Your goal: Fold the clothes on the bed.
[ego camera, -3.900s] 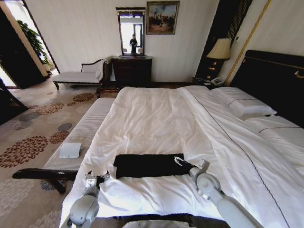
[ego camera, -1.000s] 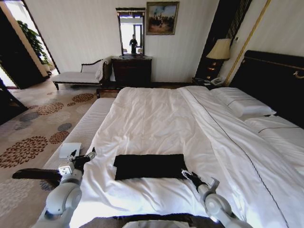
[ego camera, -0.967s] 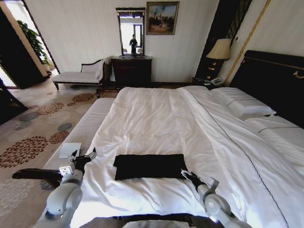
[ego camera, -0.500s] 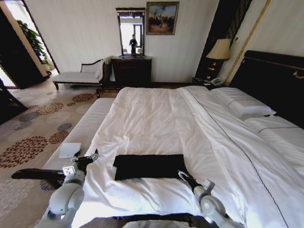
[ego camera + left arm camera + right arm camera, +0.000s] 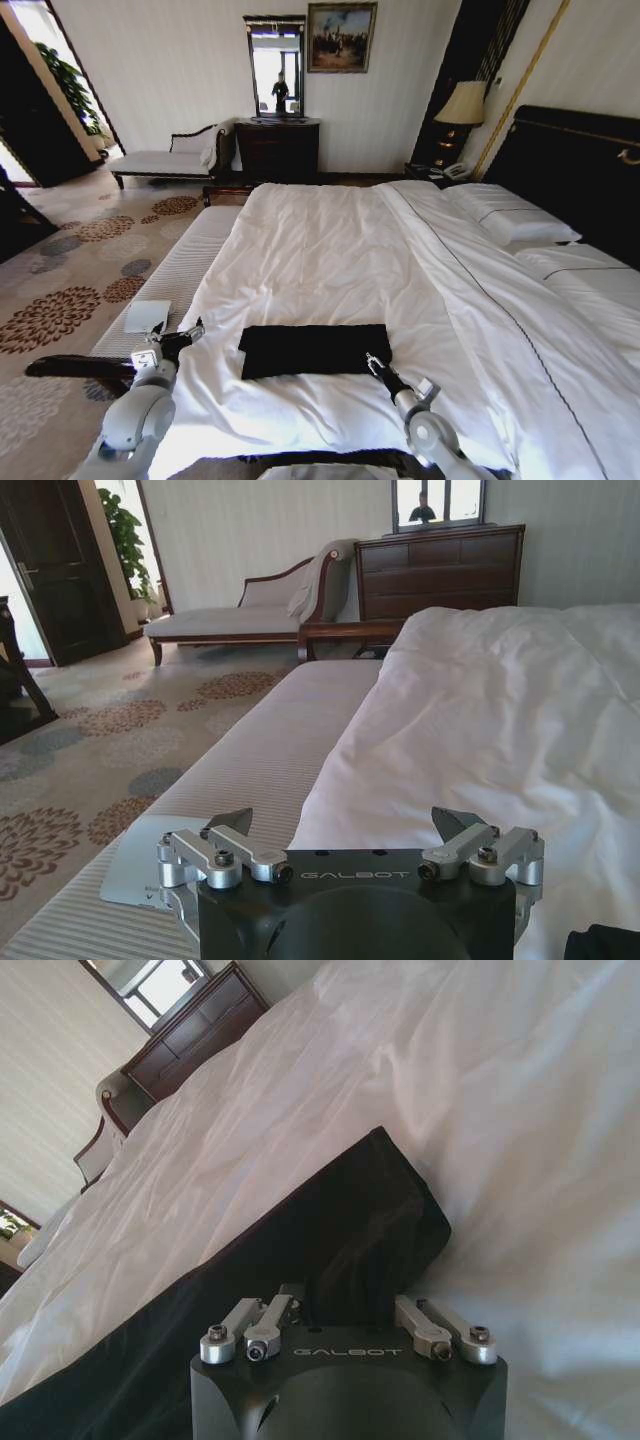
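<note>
Nearest the robot, the right gripper (image 5: 375, 364) sits low over the white duvet (image 5: 330, 250) at the near right corner of the black T-shirt (image 5: 314, 349). In the right wrist view its fingers (image 5: 245, 1325) are spread apart with the dark cloth lying between and ahead of them (image 5: 330, 1250); they hold nothing that can be seen, and whether the tips already touch the fabric cannot be told.

The T-shirt lies already folded into a flat band on the near part of the bed (image 5: 560, 330), its long axis running across the bed from the robot's left to its right. From the right gripper the band stretches away leftward, so this arm is clearly the nearer one, placed at the band's right end.

The left gripper (image 5: 180, 335) hovers off the bed's left edge, over the pale upholstered bench (image 5: 175, 280), apart from the band's left end. In the left wrist view its fingers (image 5: 225, 832) stand wide open and empty, with only a dark scrap of the shirt at the frame corner (image 5: 600, 945).

Judged from this layout, a further fold would likely bring one short end over towards the other.
</note>
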Controlling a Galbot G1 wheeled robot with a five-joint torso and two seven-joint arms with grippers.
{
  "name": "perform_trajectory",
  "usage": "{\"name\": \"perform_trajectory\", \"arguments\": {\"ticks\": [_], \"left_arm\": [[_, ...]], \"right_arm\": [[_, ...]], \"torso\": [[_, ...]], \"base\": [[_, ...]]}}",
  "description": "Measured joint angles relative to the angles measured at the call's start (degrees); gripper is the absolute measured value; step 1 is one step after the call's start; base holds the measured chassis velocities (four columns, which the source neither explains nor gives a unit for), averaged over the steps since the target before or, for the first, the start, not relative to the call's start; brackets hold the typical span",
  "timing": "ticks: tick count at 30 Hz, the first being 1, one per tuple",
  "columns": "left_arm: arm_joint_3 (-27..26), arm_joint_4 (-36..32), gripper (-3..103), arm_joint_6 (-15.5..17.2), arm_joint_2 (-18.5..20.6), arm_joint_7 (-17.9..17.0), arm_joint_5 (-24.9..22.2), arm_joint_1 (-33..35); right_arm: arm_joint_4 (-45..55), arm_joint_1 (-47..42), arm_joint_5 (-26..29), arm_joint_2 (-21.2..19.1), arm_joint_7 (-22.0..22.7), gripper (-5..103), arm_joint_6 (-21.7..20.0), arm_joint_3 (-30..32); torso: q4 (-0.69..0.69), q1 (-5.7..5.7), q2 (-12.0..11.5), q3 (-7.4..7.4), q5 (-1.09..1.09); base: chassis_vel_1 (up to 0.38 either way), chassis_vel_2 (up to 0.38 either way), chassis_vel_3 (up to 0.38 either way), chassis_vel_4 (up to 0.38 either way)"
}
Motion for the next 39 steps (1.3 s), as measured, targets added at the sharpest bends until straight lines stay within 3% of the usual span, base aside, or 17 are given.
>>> {"name": "perform_trajectory", "arguments": {"ticks": [2, 4, 5, 8, 14, 25, 30, 35, 39], "left_arm": [[0.28, -0.04, 100, 0.12, -0.14, -0.14, 0.07, -0.06], [0.35, -0.06, 100, 0.16, -0.16, -0.19, 0.10, -0.09], [0.47, -0.08, 100, 0.23, -0.19, -0.28, 0.15, -0.14], [0.61, 0.02, 100, 0.33, -0.19, -0.48, 0.46, -0.15], [1.03, 0.42, 100, 1.13, -0.33, -1.02, 0.87, -0.19], [0.84, -0.25, 100, 1.70, -0.20, -1.32, 0.62, -0.33], [1.19, -0.37, 100, 1.71, -0.59, -1.34, 0.61, -0.37], [0.80, -0.45, 100, -0.10, -1.33, -1.07, 0.41, -0.28], [-1.86, -0.95, 100, -0.22, -2.16, -1.40, -3.46, -0.59]], "right_arm": [[-0.14, 0.01, -0.37, 0.23, 0.04, 25, 0.65, 0.08], [-0.16, 0.02, -0.48, 0.33, 0.09, 25, 0.88, 0.11], [-0.16, 0.06, -0.60, 0.63, 0.34, 14, 1.46, 0.21], [0.67, 0.12, -0.28, 1.34, 0.95, 6, 3.01, 0.60], [3.14, -0.37, 0.61, 1.92, 0.87, 5, 5.33, 2.31], [11.05, -6.73, 4.41, -6.62, 1.18, 5, 6.82, 11.58], [9.65, -6.21, 2.02, -8.51, 0.17, 5, 7.26, 14.37], [7.16, -3.68, -3.08, -9.80, -2.59, 5, 7.68, 11.40], [6.72, -1.82, -5.76, -9.84, -4.33, 5, 8.03, 8.85]], "torso": [[-0.01, 0.00, 0.00, 0.00, 0.00], [-0.01, 0.00, 0.00, 0.00, 0.00], [-0.01, 0.00, 0.00, 0.00, 0.00], [0.00, 0.00, 0.00, 0.00, 0.01], [0.01, 0.00, 0.00, 0.00, 0.01], [-0.02, 0.00, 0.00, 0.00, 0.00], [-0.02, 0.00, 0.01, 0.00, 0.01], [-0.01, 0.00, 0.01, 0.00, 0.01], [-0.01, 0.00, 0.01, 0.00, 0.00]], "base": [[0.000, 0.000, 0.000, 0.000], [0.000, 0.000, 0.000, 0.000], [0.000, 0.000, 0.000, 0.000], [0.000, 0.000, 0.000, 0.000], [0.000, 0.000, 0.000, 0.000], [0.000, 0.000, 0.000, 0.000], [0.000, 0.000, 0.000, 0.000], [0.000, 0.000, 0.000, 0.000], [0.000, 0.000, 0.000, 0.000]]}}
